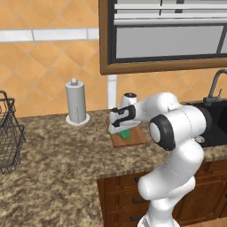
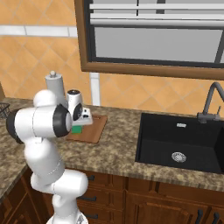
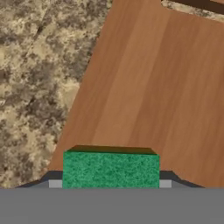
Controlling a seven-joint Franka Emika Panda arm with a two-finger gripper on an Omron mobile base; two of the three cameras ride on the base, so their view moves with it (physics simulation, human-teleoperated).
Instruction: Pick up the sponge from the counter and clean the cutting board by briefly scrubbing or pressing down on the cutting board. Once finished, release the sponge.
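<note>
Here your claw (image 3: 110,186) grips the sponge (image 3: 111,168) directly over the cutting board (image 3: 148,83), near its tabletop-side edge; press straight down.

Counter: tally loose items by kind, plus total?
Sponge: 1, green, between the gripper fingers over the board
Cutting board: 1
Paper towel roll on holder: 1
Wire basket: 1
Total: 4
</note>
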